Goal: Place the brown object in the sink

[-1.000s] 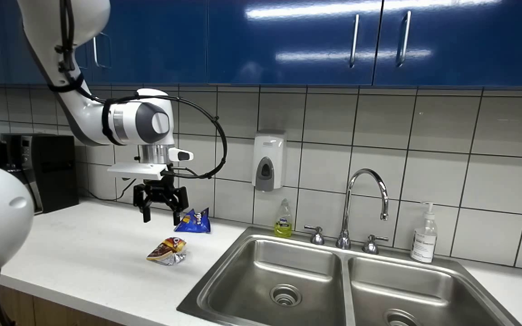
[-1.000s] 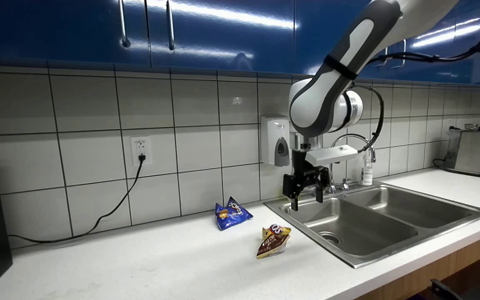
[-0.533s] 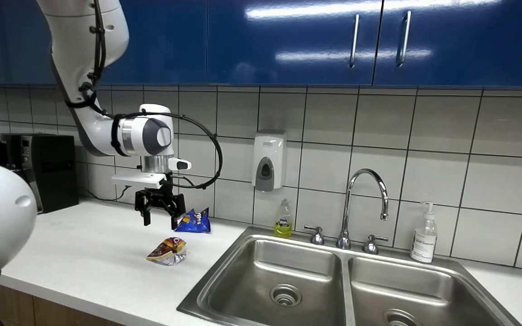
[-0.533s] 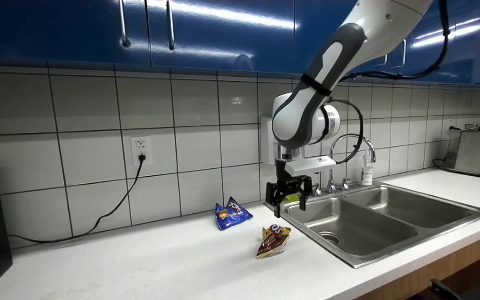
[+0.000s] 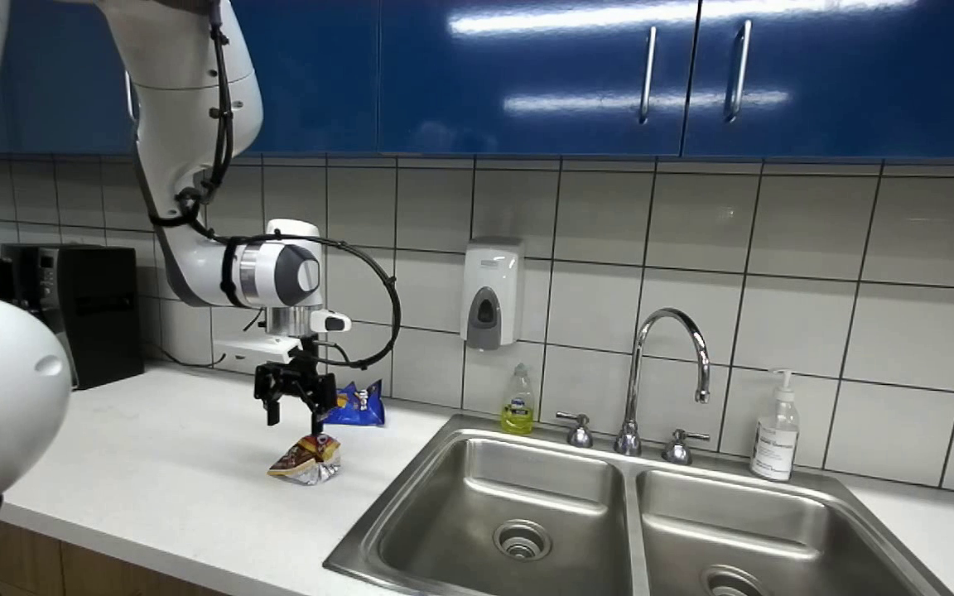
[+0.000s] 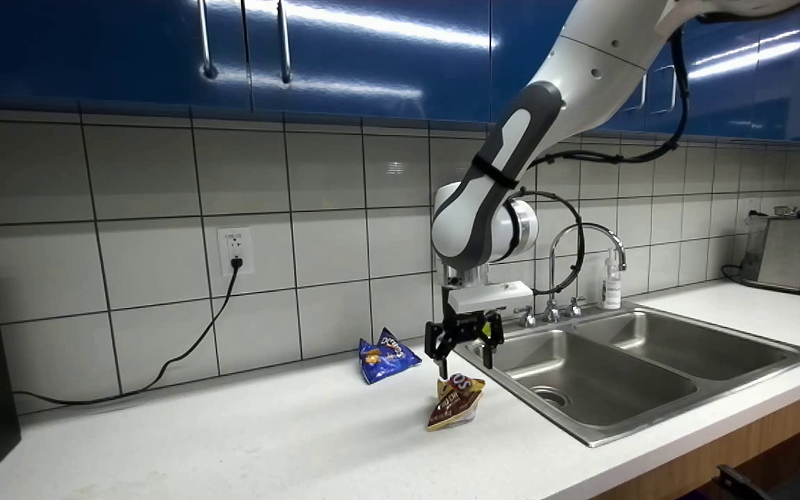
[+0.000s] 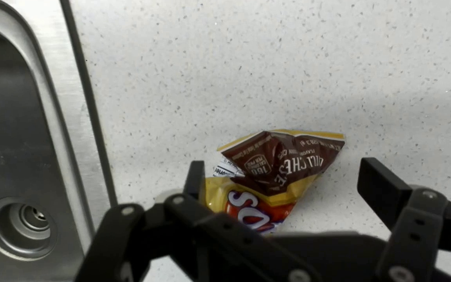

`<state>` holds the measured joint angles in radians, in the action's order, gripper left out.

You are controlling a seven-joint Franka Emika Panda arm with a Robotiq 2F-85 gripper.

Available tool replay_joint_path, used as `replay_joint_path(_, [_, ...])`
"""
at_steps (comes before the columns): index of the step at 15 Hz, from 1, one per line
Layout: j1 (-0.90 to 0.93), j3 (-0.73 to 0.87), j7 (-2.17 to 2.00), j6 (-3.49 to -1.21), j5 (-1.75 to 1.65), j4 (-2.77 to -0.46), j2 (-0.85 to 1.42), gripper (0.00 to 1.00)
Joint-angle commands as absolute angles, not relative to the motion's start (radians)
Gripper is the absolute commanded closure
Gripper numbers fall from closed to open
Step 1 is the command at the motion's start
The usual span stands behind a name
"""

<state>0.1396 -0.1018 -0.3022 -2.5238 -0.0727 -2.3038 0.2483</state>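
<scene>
The brown object, a crumpled brown, yellow and red snack bag with silvery patches, lies on the white counter in both exterior views point(image 5: 305, 460) point(image 6: 457, 404) and the wrist view point(image 7: 288, 164). The stainless double sink point(image 5: 636, 530) stands beside it; its rim shows at the left of the wrist view point(image 7: 74, 117). My gripper point(image 5: 295, 420) is open, pointing down, low above the bag; it also shows in an exterior view point(image 6: 465, 362). In the wrist view the bag lies between the open jaws point(image 7: 284, 180), nearer the left finger point(image 7: 195, 178), which hides part of its edge.
A small blue snack bag point(image 5: 358, 407) point(image 6: 387, 357) lies behind the brown one, near the tiled wall. A chrome faucet point(image 5: 634, 389), a dish soap bottle point(image 5: 518, 406) and a pump bottle point(image 5: 775, 439) stand along the sink's back. A black box point(image 5: 88, 314) stands at the counter's far end.
My gripper has come down toward the brown bag, staying open. It has moved left and down in an exterior view. The bags have not moved.
</scene>
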Motion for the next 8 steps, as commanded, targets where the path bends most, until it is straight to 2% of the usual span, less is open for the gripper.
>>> replay_joint_path(1, [0.172,-0.084,-0.370,-2.488,-0.063,-2.244,0.303,0.00])
replay_joint_path(8, [0.228,-0.025,-0.523,-2.496,-0.097,-2.197,0.345,0.00])
